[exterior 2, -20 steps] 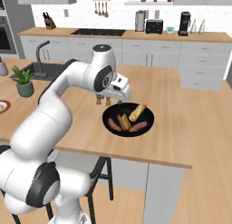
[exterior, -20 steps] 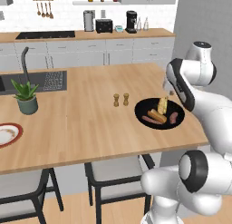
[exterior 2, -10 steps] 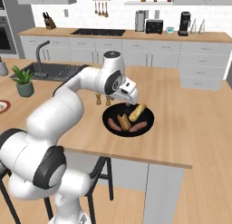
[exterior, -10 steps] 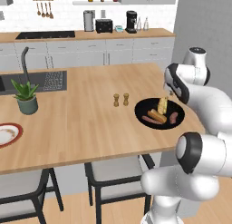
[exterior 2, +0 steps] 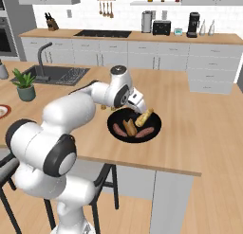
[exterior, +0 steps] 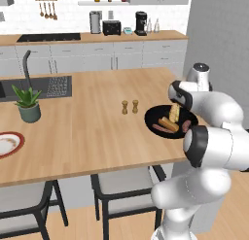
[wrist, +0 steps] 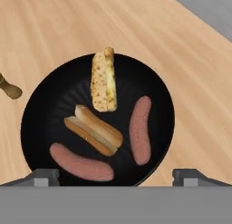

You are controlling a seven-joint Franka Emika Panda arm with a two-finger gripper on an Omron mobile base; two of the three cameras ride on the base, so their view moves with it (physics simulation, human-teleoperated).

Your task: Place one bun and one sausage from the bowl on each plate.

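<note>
The black bowl [wrist: 45, 109] [exterior: 154, 118] [exterior 2: 155, 125] sits on the wooden island near its right end. It holds two buns [wrist: 103, 80] [wrist: 93, 130] and two sausages [wrist: 140, 130] [wrist: 80, 162]. My gripper [wrist: 117, 177] [exterior 2: 140, 105] hovers just above the bowl's near-left edge, open, with nothing between its fingers. In the right base view a bun [exterior 2: 144, 117] lies just beyond the hand. A white plate with a red rim [exterior: 7, 144] [exterior 2: 2, 111] lies far off at the island's left end.
Two small shakers [exterior: 130, 107] [wrist: 9, 89] stand just left of the bowl. A potted plant [exterior: 29, 105] [exterior 2: 24, 85] and a sink [exterior: 44, 86] are at the left of the island. Stools [exterior: 126, 185] stand under the front edge.
The hand has eased right and down toward the bowl, while the elbow swung up and away from the cameras. The jaws stayed open; the food has not moved.
</note>
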